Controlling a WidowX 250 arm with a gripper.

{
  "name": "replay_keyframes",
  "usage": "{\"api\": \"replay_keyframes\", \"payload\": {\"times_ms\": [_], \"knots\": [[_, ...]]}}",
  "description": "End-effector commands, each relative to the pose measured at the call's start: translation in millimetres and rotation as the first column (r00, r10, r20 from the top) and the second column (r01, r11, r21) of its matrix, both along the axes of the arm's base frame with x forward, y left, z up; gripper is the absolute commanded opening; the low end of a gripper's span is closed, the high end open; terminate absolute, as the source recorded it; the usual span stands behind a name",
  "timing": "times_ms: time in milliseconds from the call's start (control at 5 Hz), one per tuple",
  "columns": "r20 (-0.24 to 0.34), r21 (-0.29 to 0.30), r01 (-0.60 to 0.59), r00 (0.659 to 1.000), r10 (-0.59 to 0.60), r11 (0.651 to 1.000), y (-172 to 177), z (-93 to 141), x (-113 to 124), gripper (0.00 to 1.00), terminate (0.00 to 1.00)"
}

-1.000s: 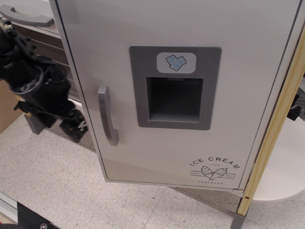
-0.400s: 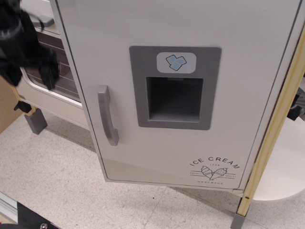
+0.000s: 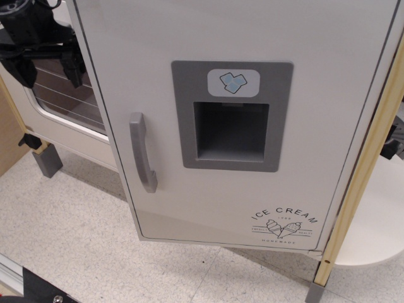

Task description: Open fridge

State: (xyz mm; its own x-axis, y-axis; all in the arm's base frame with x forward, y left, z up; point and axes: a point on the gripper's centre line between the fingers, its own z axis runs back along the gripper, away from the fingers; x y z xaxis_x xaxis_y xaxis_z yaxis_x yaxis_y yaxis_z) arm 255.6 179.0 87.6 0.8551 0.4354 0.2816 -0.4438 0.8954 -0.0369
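A pale speckled floor is spreading beneath a toy kitchen, with a strip of wooden board showing at the far left edge. The fridge, a tall white cabinet, is filling most of the view, its door swung slightly ajar, its grey curved handle sitting near the left edge, beside the grey recessed dispenser panel and above the "ICE CREAM" logo. The black gripper is hanging at upper left, its two fingers parted and holding nothing, in front of the oven door and well apart from the handle. A pale wooden post is standing at right.
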Motion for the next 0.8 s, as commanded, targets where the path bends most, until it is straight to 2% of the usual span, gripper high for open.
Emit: {"api": "replay_keyframes", "payload": {"times_ms": [0, 200, 400, 600], "knots": [[0.08, -0.116, 0.103, 0.992, -0.094, 0.988, -24, 29, -4, 1.0, 0.0], [0.086, -0.16, 0.182, 0.982, -0.17, 0.97, -33, 37, -19, 1.0, 0.0], [0.064, -0.185, 0.258, 0.966, -0.25, 0.948, -36, 41, -38, 1.0, 0.0], [0.045, -0.208, 0.356, 0.934, -0.355, 0.911, -51, 50, -62, 1.0, 0.0]]}}
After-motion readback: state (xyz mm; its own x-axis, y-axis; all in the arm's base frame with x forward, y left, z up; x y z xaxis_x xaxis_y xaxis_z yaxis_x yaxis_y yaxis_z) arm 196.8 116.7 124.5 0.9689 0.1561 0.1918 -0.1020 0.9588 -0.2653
